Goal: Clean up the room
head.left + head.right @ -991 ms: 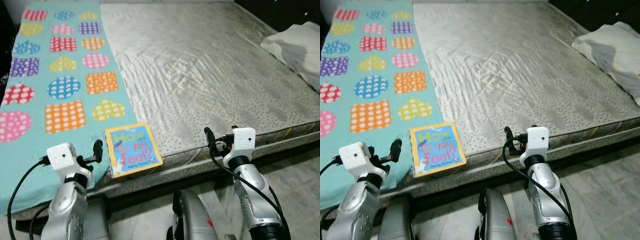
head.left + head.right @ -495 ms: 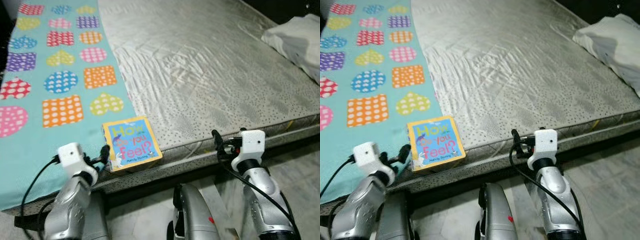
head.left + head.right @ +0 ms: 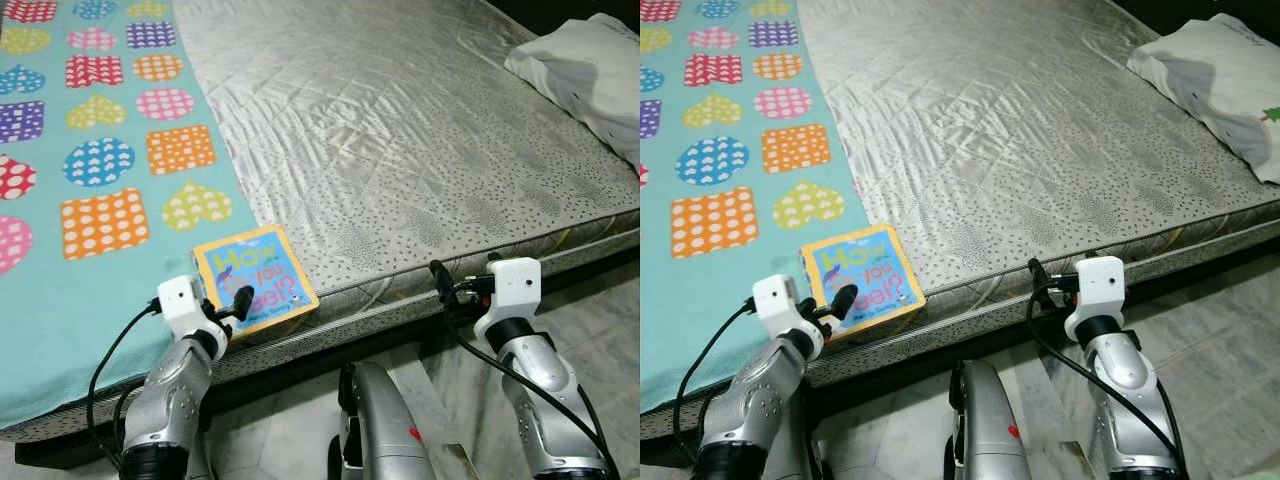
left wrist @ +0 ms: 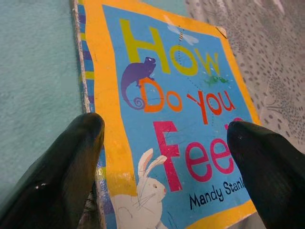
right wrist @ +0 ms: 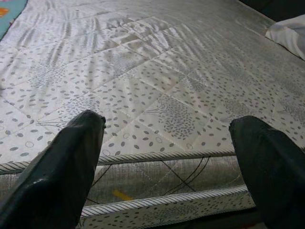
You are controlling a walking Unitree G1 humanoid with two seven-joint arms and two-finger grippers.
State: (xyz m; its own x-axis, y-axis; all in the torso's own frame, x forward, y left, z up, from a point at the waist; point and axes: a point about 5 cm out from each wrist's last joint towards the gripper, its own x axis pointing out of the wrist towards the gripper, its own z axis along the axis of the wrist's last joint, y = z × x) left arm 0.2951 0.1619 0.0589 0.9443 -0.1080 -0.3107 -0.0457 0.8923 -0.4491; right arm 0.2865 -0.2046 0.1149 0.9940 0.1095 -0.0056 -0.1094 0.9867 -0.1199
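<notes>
Grey floor tiles [image 3: 600, 330] are lying below the bed's [image 3: 420, 150] near edge. Left gripper [image 4: 167, 157] is hovering wide over the book [image 3: 253, 278], its fingers [image 4: 62, 167] spread across the cover. This book is resting at the mattress edge, partly on the teal blanket [image 3: 60, 300]. Right gripper [image 5: 167, 162] is also wide, holding nothing, facing the mattress side. Farther away, a pillow [image 3: 585, 70] is lying on the bed's right.

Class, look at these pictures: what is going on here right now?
The robot stands at a bed's edge. Its left gripper, fingers open, hovers at the near edge of a children's board book lying flat on the mattress beside a teal patterned blanket. The right gripper, also open, waits before the mattress edge, holding nothing.
</notes>
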